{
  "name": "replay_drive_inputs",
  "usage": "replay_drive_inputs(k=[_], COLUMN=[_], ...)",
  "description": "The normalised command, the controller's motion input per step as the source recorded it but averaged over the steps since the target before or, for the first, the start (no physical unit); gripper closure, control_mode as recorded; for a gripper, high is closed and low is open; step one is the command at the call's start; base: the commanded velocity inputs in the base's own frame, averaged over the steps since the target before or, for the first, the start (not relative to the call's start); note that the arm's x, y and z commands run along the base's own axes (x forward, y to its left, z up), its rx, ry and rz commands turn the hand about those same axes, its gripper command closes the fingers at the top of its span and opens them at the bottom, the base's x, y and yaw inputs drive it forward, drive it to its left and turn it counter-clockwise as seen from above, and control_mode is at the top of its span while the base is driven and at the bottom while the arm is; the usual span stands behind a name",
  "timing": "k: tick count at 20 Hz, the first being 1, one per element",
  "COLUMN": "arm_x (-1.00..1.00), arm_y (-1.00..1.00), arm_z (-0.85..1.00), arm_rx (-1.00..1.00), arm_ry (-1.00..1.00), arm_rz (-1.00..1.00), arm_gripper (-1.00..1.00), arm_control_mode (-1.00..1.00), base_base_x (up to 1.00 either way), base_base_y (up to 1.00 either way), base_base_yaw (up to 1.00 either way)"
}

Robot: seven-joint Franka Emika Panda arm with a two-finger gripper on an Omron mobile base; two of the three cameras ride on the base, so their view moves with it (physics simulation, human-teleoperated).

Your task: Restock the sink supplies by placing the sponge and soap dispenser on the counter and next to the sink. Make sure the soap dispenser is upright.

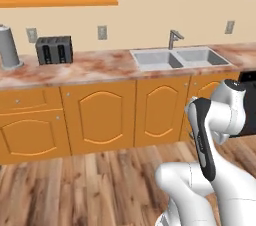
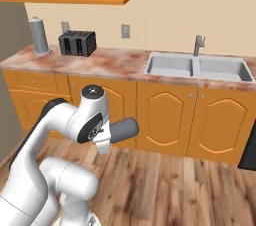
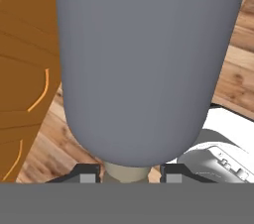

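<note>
While the pincer (image 3: 128,178) clamps its pale neck, the soap dispenser (image 3: 144,64) looks smooth, slate-grey, rounded.

Your arm (image 1: 220,120) is built of glossy white rounded shells, thick and tubular, swelling into bulbous housings at the joints. A dark charcoal band runs lengthwise along 1 link in the left base view. In the right base view, a round grey cap (image 2: 91,91) tops 1 joint, and another joint (image 2: 93,134) carries a dark circular disc with small markings too fine to read.
</note>
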Motion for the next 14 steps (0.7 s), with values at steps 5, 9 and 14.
replay_drive_inputs(k=[5, 9, 14], arm_x=[0.00, 0.00, 0.00], arm_y=[0.00, 0.00, 0.00], arm_z=[0.00, 0.00, 0.00], arm_rx=[0.00, 0.00, 0.00], arm_ry=[0.00, 0.00, 0.00], arm_rz=[0.00, 0.00, 0.00], arm_gripper=[1.00, 1.00, 1.00], arm_control_mode=[1.00, 1.00, 1.00], base_base_x=[1.00, 1.00, 0.98], base_base_y=[0.00, 0.00, 0.00], base_base_yaw=[0.00, 0.00, 0.00])
